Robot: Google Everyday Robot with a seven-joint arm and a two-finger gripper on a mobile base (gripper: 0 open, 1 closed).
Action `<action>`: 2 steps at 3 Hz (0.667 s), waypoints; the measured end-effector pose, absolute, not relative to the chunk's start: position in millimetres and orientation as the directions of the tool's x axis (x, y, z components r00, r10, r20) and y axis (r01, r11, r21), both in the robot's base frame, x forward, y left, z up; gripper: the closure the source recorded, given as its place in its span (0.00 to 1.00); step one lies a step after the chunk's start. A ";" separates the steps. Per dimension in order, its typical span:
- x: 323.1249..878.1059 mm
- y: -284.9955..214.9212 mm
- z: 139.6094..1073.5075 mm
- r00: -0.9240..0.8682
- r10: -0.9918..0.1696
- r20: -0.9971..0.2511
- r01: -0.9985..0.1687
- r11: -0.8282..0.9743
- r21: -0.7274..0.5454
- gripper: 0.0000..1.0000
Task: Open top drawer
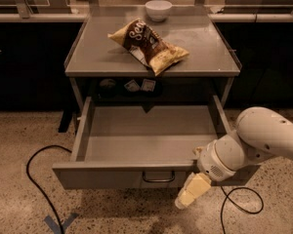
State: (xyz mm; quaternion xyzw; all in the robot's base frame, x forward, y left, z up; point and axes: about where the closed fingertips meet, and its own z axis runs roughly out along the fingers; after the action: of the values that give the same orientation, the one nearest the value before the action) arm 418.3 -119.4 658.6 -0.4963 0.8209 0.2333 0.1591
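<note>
top drawer (102, 177): well out | gripper (191, 193): over top edge of front, right of handle (158, 178); jaws open | we'd retreat straight, avoiding the front

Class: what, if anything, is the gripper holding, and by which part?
The top drawer, hooked by the top edge of its front: the cream gripper hangs clear of the dark wire handle of the grey metal top drawer.

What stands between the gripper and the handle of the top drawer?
Nothing visible does. The gripper hangs low, just right of the handle on the front of the top drawer, with only open space between them. The drawer is already pulled far out.
</note>
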 end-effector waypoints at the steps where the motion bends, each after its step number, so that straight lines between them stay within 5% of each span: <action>1: 418.3 -119.4 661.9 -0.457 -0.741 -0.493 -0.889 0.399 0.225 0.00; 2: 390.9 -119.0 671.6 -0.479 -0.735 -0.481 -0.878 0.400 0.263 0.00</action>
State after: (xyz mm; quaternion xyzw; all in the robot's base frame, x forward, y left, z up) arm 390.9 -119.0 671.6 -0.4894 0.8239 0.2462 0.1454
